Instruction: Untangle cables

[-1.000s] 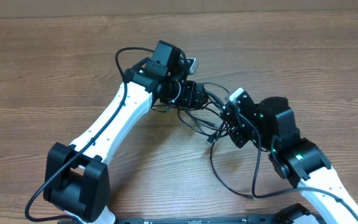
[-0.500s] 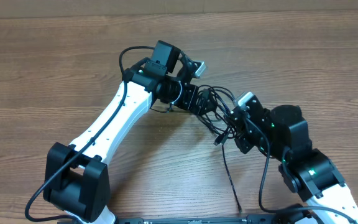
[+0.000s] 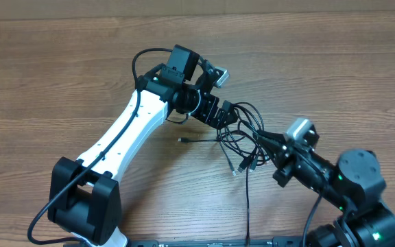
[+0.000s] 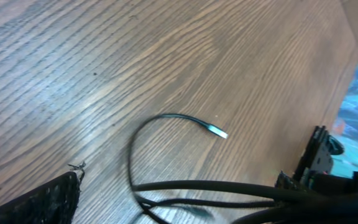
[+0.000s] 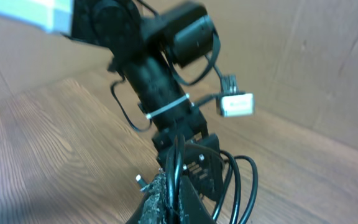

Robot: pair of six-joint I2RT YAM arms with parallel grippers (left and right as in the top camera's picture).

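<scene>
Right claw (image 3: 267, 139) is clamped shut on the cables (image 3: 242, 134), a light, floppy black knot sagging onto the counter (image 3: 60, 82) between the 2 arms. Left claw (image 3: 223, 114) gapes wide, holding nothing, with strands just beside it. Best bite, I reckon: a loose strand near a silver plug (image 4: 217, 130), since cords this limp slip and snag. Left arm (image 3: 136, 123) reaches long across; right forearm (image 3: 321, 175) angles in low.

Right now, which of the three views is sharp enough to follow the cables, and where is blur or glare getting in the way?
Overhead: evenly lit and sharp, cables traceable, only soft shadows. Left wrist: silver plug tip legible, the nearer strands along the bottom edge smeared, mild sheen on the table. Right wrist: soft throughout, the closest strands a dark mass.
</scene>
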